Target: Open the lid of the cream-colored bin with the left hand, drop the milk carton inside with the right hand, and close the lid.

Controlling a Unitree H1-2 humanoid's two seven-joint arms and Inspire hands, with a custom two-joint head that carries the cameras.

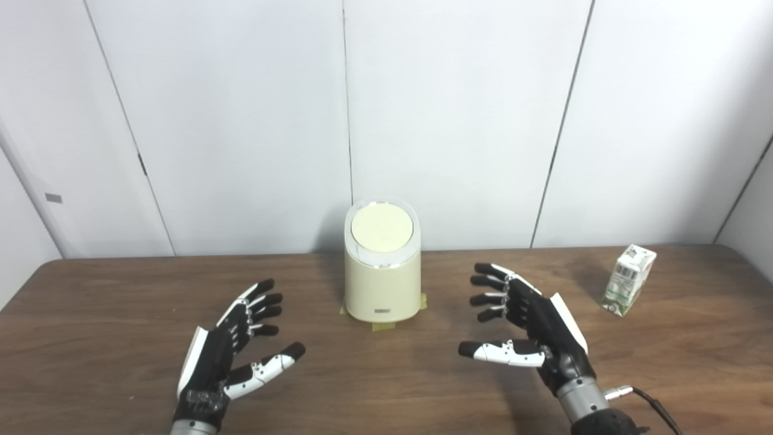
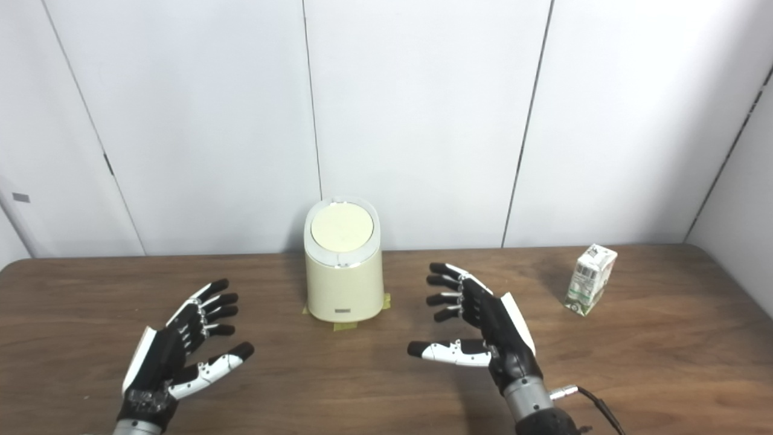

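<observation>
The cream-colored bin (image 1: 381, 284) stands at the middle back of the brown table, its round lid (image 1: 381, 227) shut. The small white and green milk carton (image 1: 628, 280) stands upright at the back right. My left hand (image 1: 232, 344) hovers open and empty in front and to the left of the bin, palm turned inward. My right hand (image 1: 531, 323) hovers open and empty in front and to the right of the bin, between the bin and the carton. Neither hand touches anything.
Yellow tape patches (image 1: 383, 326) lie at the bin's base. The table (image 1: 386, 386) ends against white wall panels (image 1: 459, 121) behind the bin. A black cable (image 1: 655, 405) runs from my right wrist.
</observation>
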